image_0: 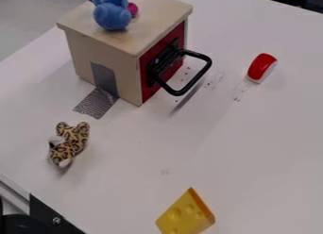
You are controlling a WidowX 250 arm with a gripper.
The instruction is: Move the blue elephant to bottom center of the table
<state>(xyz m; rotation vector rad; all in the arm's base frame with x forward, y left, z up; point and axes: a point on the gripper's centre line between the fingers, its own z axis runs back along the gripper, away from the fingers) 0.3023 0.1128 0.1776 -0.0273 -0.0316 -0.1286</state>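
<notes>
The blue elephant (112,16), a plush toy with pink ears, sits on top of the wooden box (104,65) at the upper left. It rests toward the back of the box's pale top, and its upper part meets the top edge of the view. The white table (246,153) spreads out below and around the box.
A black handle (202,77) sticks out from the box's red door. Grey tape joins the box to the table. A leopard-print plush (69,143) lies at left, a yellow cheese wedge (185,215) at bottom center, and a red and white round object (262,67) at upper right.
</notes>
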